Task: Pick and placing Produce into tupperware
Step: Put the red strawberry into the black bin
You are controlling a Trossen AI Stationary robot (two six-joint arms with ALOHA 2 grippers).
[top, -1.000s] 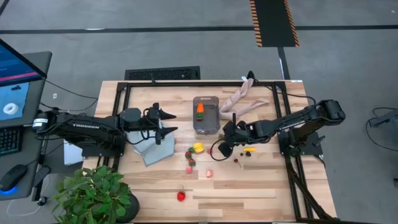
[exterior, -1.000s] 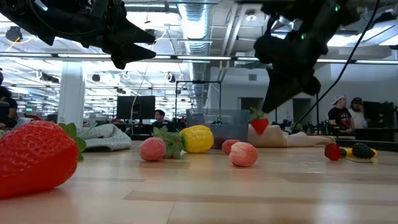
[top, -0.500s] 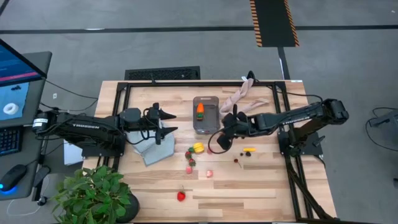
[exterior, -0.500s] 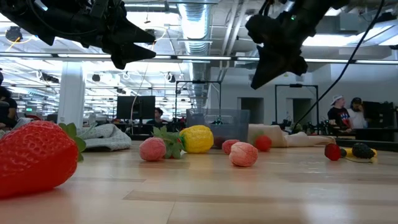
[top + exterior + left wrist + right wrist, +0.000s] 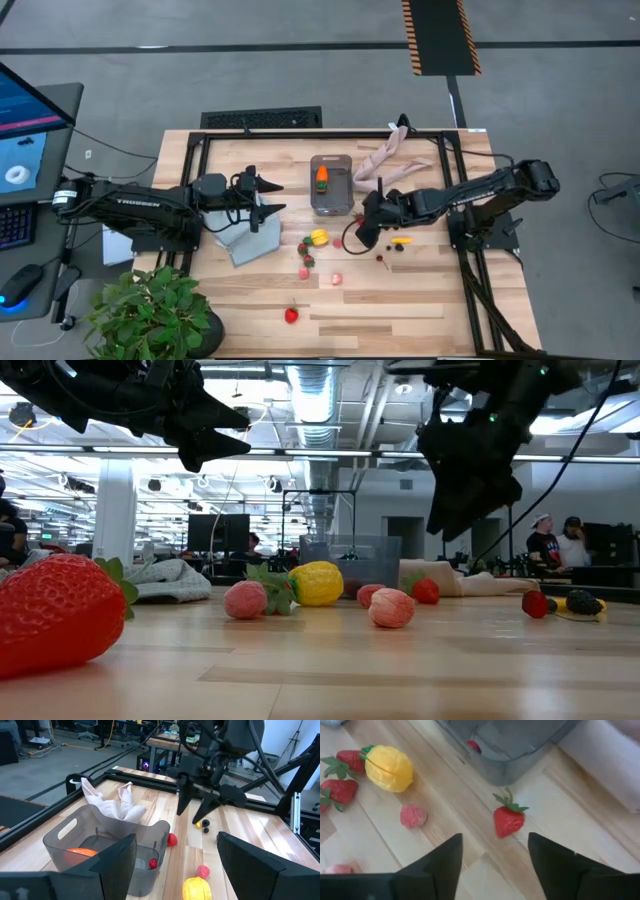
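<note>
Tupperware (image 5: 331, 184) sits toward the far middle of the surface (image 5: 400, 310), an orange carrot (image 5: 321, 178) and a small red piece inside it. Just off its near right corner lies a strawberry (image 5: 509, 818), on bare wood, close to the tub wall but not touching it. Right hand (image 5: 362, 232) hangs above this strawberry, fingers (image 5: 559, 865) spread wide and holding nothing; in the low view it is clear of the wood.

Left hand (image 5: 268, 198) hovers over the grey cloth (image 5: 245, 240) left of the tub, fingers (image 5: 252, 862) wide apart, empty.

Loose produce: yellow lemon (image 5: 319, 237) with two strawberries just beside it, near of the tub; pink berry (image 5: 336, 279) nearer the front; large strawberry (image 5: 291, 315) alone near the front edge; small banana (image 5: 401, 240) and dark berries (image 5: 399, 250) under the right arm. Beige limp object (image 5: 388, 160) lies against the tub's far right side.

Open wood: wide bare strip along the front edge and the front right corner. Potted plant (image 5: 150, 315) overhangs the front left corner.
</note>
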